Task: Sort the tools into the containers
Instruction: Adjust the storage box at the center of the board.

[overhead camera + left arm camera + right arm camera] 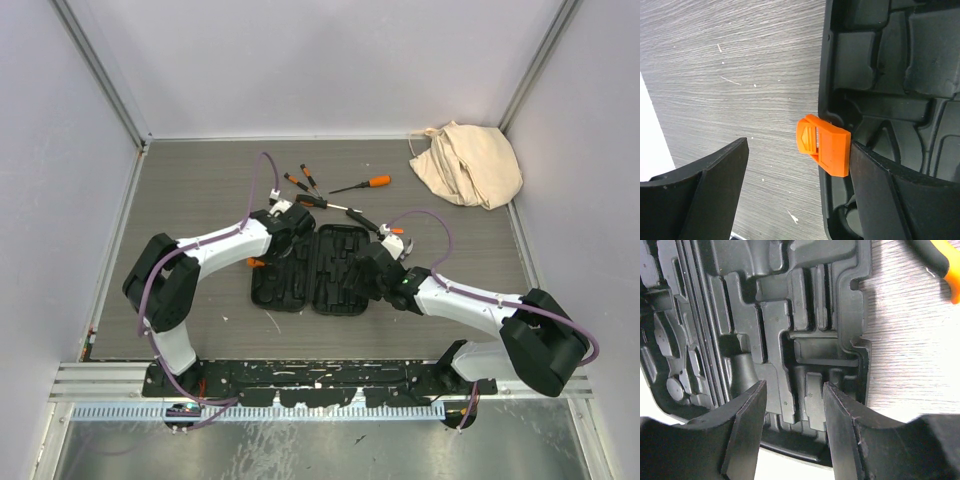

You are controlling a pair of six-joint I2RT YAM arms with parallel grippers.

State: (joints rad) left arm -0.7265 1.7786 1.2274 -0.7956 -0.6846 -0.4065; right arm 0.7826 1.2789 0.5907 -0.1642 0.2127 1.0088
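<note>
At the latch (822,150) on the case (315,270): your left claw (796,160) open, straddling that edge.
Right claw (794,390): open over the case, empty.
Risk: squeeze there and you'll probably tip the case.

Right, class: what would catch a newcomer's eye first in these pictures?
The black tool case lies open mid-table, its visible moulded slots empty. Behind it orange-handled screwdrivers lie loose, and a beige cloth bag sits crumpled in the far right corner. The small orange latch stands out at the case's left edge, between the open fingers of the left gripper.
</note>
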